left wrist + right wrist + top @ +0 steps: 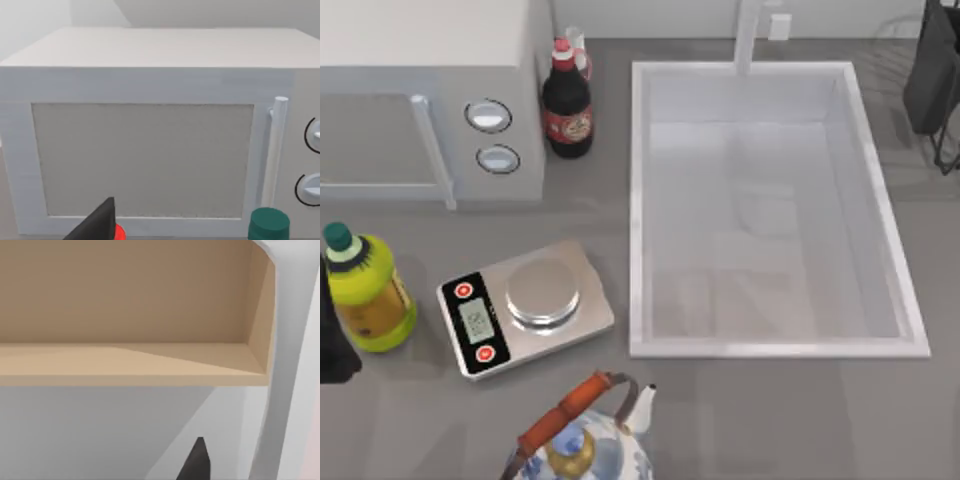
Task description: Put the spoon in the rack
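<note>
Judging from the top view, we have not started: the rack (932, 80) sits at the bench's (770, 420) far right corner, we cannot locate the spoon, and we cannot tell either end effector's state.

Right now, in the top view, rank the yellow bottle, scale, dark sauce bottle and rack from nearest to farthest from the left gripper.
Measured from the left gripper at the table's left edge:
1. yellow bottle, right beside it.
2. scale, front, left of the middle.
3. dark sauce bottle, at the back by the microwave.
4. rack, far back right corner.
</note>
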{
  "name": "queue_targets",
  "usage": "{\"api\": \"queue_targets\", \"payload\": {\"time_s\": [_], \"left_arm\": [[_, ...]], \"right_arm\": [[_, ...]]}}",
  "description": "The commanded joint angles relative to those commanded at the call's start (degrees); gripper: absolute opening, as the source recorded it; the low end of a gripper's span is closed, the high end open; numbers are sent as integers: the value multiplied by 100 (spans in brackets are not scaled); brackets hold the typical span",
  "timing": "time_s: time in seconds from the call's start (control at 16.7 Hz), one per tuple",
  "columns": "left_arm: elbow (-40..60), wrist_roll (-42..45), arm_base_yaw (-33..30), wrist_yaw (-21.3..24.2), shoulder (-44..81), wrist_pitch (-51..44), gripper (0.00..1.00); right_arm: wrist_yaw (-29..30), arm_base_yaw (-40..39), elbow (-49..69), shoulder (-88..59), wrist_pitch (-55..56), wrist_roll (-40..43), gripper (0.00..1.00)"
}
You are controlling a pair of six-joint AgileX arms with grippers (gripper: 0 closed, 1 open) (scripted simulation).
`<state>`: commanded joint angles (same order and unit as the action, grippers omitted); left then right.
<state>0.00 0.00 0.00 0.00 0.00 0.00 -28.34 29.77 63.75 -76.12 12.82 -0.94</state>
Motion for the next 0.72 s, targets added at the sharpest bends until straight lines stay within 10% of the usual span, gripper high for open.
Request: {"api": "queue_targets", "payload": {"time_s": [0.72], "left_arm": [[0,0,0,0,0,0,100]], "right_arm": [[1246,-1219,-768,-2684,3434,1,0]]}}
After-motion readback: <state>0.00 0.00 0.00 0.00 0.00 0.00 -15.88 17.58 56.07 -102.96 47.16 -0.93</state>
